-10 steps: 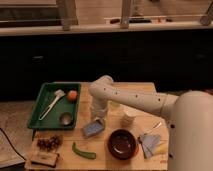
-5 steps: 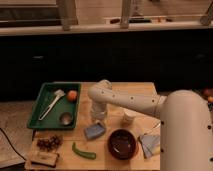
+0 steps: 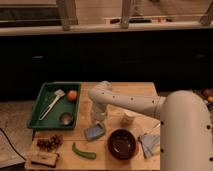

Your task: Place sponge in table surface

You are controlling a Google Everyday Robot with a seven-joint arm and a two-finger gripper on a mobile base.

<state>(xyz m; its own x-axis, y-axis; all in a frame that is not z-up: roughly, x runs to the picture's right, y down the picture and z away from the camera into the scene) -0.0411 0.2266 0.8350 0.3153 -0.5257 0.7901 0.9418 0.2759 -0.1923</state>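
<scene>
The blue-grey sponge (image 3: 95,132) lies tilted at the middle of the wooden table (image 3: 135,91), just left of the dark bowl. My gripper (image 3: 98,119) points down right above the sponge, at its top edge. I cannot tell whether it still touches the sponge. The white arm runs from the large body at the right to an elbow (image 3: 102,93) and then down to the gripper.
A green tray (image 3: 44,95) at the left holds an orange ball (image 3: 72,95), a white utensil and a metal cup (image 3: 66,118). A dark red bowl (image 3: 122,144), a white cup (image 3: 128,119), a green pepper (image 3: 84,151), a brown cluster (image 3: 49,143) and a blue-white packet (image 3: 150,145) lie around the sponge.
The robot's body has come further into view at the right. The gripper has moved down.
</scene>
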